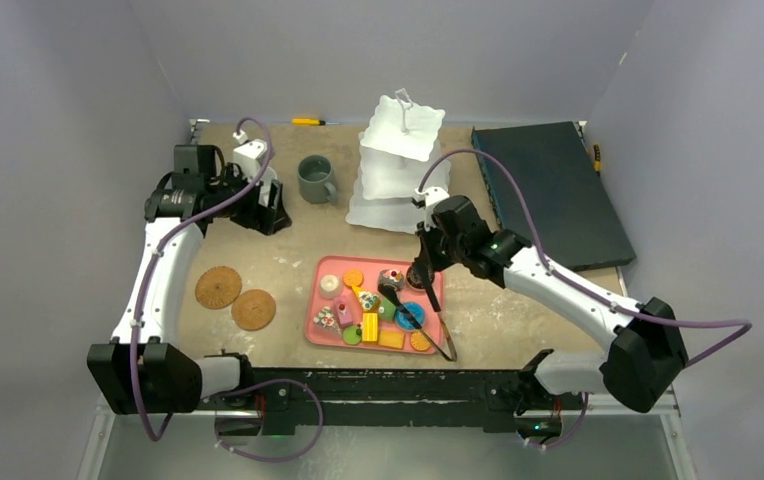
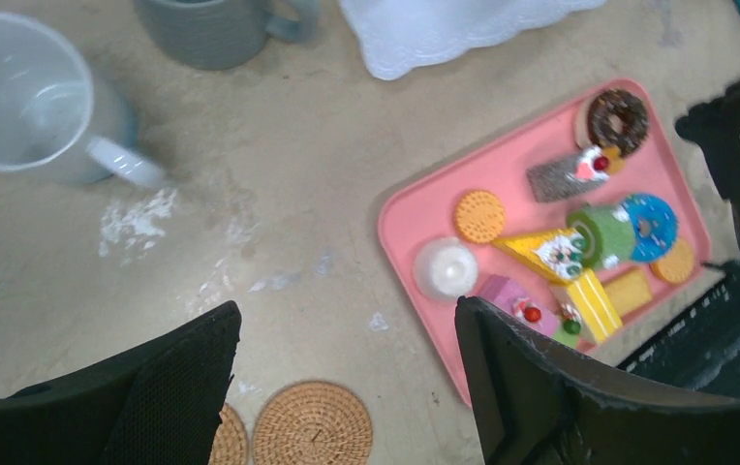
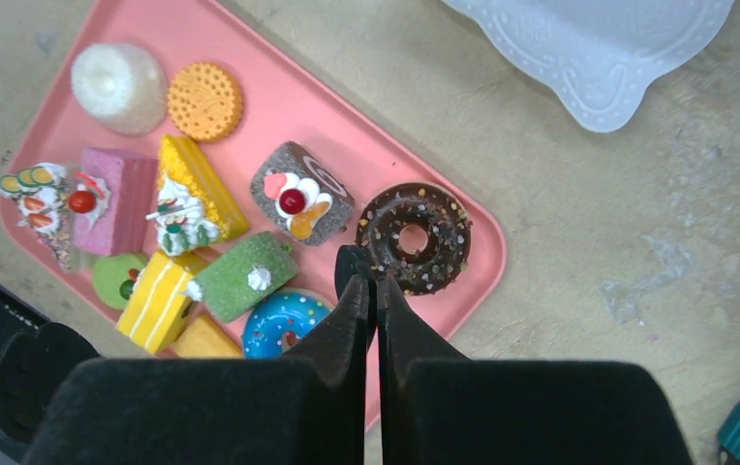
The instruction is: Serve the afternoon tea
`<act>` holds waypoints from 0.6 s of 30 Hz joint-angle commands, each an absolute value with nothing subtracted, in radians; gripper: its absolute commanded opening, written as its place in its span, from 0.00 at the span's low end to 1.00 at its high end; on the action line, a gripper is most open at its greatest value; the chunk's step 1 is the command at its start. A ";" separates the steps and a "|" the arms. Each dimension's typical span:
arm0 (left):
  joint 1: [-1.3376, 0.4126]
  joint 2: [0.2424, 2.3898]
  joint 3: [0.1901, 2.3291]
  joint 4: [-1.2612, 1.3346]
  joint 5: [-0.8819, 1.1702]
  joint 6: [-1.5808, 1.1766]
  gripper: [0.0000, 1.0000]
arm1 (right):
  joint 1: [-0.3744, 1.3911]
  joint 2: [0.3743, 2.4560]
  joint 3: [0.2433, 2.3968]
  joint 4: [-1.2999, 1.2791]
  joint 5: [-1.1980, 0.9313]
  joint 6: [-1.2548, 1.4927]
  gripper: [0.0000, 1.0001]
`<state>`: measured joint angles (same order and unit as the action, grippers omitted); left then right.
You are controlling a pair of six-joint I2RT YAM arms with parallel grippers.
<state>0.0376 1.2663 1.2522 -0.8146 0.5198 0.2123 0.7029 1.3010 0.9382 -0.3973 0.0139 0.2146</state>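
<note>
Toy pastries lie on the pink tray [image 1: 312, 322], among them a chocolate donut [image 3: 415, 237] and a blue donut [image 3: 284, 320]. My right gripper [image 3: 376, 281] hovers over the tray's right end. Its fingers are pressed together on the black tongs [image 1: 441, 325], whose tip sticks out beside the chocolate donut. The white tiered stand [image 1: 398, 150] is behind the tray. The grey mug [image 1: 315, 178] stands left of it. My left gripper [image 2: 347, 329] is open and empty, high over the table near the white mug [image 2: 27, 97]. Two cork coasters [image 1: 218, 287] [image 1: 254, 309] lie at the front left.
A dark flat box [image 1: 548, 190] fills the back right corner. A yellow screwdriver [image 1: 308, 121] lies at the back edge. The tongs' handle trails over the tray's front right corner. Grey walls enclose the table.
</note>
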 commanded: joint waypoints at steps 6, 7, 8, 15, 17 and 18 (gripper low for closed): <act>-0.055 1.065 1.300 -1.196 0.997 0.791 0.88 | 0.773 1.336 1.210 -0.505 0.057 0.174 0.00; -0.063 1.052 1.320 -1.249 1.017 0.889 0.89 | 0.797 1.361 1.243 -0.518 0.069 0.174 0.00; -0.074 1.044 1.340 -1.287 1.019 0.962 0.89 | 0.822 1.384 1.272 -0.529 0.084 0.174 0.00; -0.198 1.097 1.457 -1.433 0.992 1.159 0.85 | 0.971 1.569 1.503 -0.587 0.153 0.154 0.00; -0.251 1.089 1.435 -1.433 0.951 1.155 0.84 | 0.986 1.622 1.575 -0.600 0.158 0.140 0.00; -0.277 1.085 1.418 -1.432 0.926 1.152 0.83 | 0.994 1.644 1.612 -0.611 0.163 0.130 0.00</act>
<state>-0.1978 1.0714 1.4384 -1.3575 0.9463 1.0451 0.9737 1.5902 1.4654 -0.5652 0.1158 0.1673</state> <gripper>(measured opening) 0.842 0.019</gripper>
